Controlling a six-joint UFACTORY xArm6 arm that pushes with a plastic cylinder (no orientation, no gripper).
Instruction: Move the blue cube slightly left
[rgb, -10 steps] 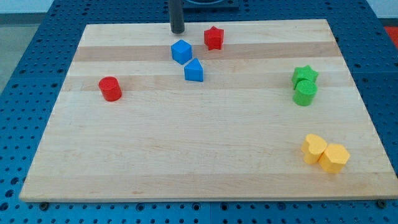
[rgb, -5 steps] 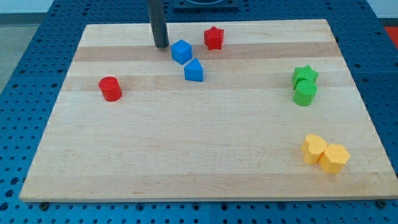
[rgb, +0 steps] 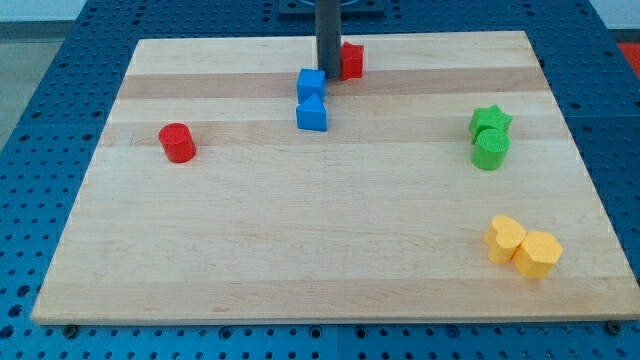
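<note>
Blue cube (rgb: 311, 84) | upright, touching blue wedge (rgb: 312, 114) | my tip (rgb: 328, 76) beside its right

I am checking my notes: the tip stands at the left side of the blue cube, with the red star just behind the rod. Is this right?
Not quite. The camera view shows my tip at the right side of the blue cube, not the left. The red star is just behind the rod, as you wrote.

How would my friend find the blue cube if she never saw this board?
Look near the wooden board's top edge, where my tip comes down. The blue cube sits just left of it, above another blue block with a pointed top; the cube's top is flat.
</note>
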